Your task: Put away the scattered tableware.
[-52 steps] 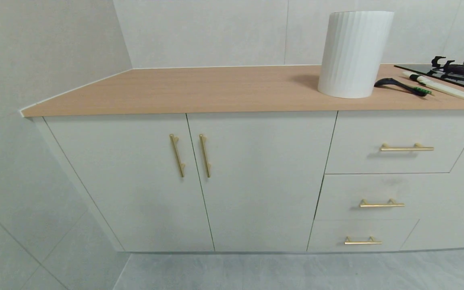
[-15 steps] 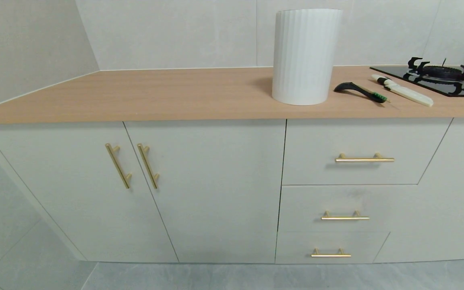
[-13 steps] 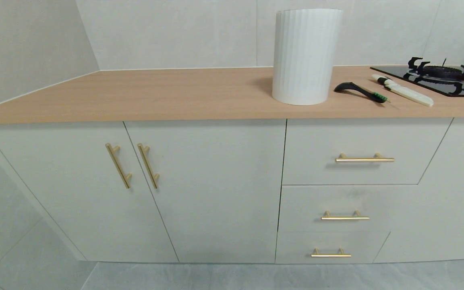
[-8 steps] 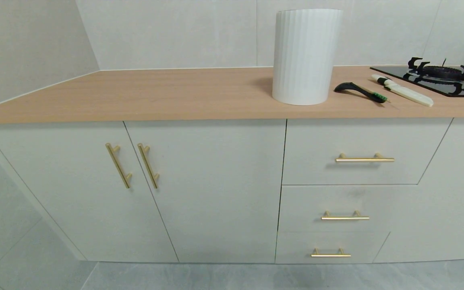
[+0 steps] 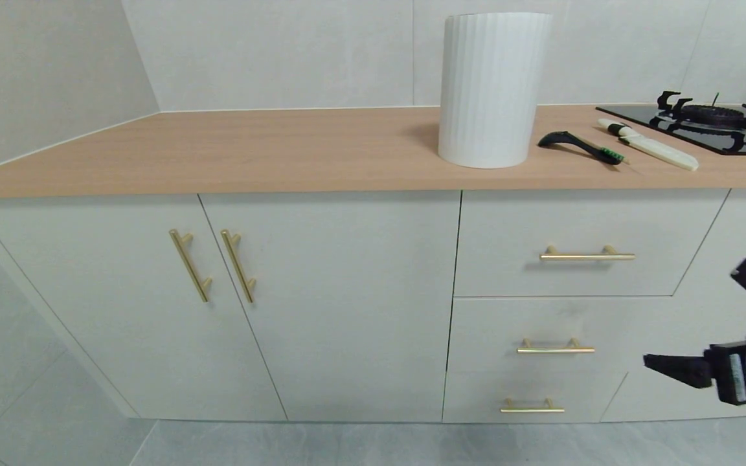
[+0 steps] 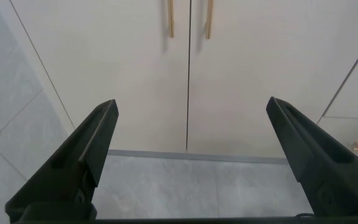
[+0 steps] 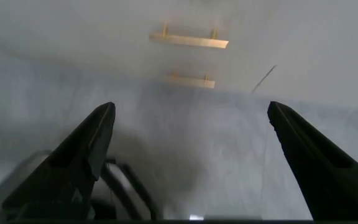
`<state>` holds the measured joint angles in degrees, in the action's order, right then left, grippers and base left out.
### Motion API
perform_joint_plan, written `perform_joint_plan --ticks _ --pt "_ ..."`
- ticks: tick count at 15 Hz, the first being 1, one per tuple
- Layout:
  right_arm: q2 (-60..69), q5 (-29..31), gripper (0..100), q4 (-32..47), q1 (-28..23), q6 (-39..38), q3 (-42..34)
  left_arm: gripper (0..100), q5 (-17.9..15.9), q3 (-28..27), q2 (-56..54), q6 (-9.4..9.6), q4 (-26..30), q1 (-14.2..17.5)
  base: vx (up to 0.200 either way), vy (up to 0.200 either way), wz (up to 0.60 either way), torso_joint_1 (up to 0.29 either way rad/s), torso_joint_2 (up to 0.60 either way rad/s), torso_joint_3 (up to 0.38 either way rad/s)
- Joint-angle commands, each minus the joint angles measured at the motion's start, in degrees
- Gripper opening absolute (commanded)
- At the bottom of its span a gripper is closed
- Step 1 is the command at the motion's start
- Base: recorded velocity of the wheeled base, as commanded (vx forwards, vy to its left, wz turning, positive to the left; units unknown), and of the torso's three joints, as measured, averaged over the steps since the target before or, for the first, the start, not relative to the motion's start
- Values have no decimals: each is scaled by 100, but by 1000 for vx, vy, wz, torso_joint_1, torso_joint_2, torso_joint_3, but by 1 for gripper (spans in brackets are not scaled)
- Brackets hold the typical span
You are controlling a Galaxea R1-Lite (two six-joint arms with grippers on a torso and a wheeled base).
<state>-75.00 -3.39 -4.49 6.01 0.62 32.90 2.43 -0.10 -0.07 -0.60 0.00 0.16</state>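
Two tableware items are seen on the table (image 5: 250, 152) in the head view: a black utensil (image 5: 579, 146) with a green tip and a white knife (image 5: 650, 146). Both lie flat toward the right end of the table, just right of a tall white ribbed canister (image 5: 489, 90). The knife is placed farther right, near the hob (image 5: 716, 123). The right gripper (image 5: 689, 317) is located at the right edge, low, in front of the drawers (image 5: 574, 223) and well apart from both items. Its fingers (image 5: 677, 369) are spread apart.

In the left wrist view, the left gripper (image 6: 191, 107) is held low before the two cabinet doors (image 6: 260, 74). Its fingers (image 6: 86, 155) are set wide apart, and the door seam and the floor (image 6: 191, 186) are framed between them. Two brass door handles (image 6: 171, 17) are seen beyond.

In the right wrist view, the right gripper (image 7: 191, 109) is directed at the floor (image 7: 197, 155) by the cabinet foot. Its fingers (image 7: 82, 152) are wide apart. Two brass drawer handles (image 7: 188, 40) are seen beyond.
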Motion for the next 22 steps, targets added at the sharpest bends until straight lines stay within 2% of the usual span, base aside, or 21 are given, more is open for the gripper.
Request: perform_joint_plan --ticks 1,4,7,9,16,22 --pt "-2186 40 100 -465 243 17 682 100 4 1 7 -2 0 2 0 0 0 0 0 0" --pt "-3302 102 100 -1265 190 8 876 100 4 1 7 -2 0 2 0 0 0 0 0 0" --pt "-4313 585 100 -2566 164 -1 920 100 4 1 7 -2 0 2 0 0 0 0 0 0" --pt "-4682 787 100 -3146 164 -27 902 100 4 1 7 -2 0 2 0 0 0 0 0 0" --pt "-5429 1147 100 -4306 155 -36 911 100 4 1 7 -2 0 2 0 0 0 0 0 0" --pt "-5877 1473 100 -4992 155 -194 1025 100 4 1 7 -2 0 2 0 0 0 0 0 0"
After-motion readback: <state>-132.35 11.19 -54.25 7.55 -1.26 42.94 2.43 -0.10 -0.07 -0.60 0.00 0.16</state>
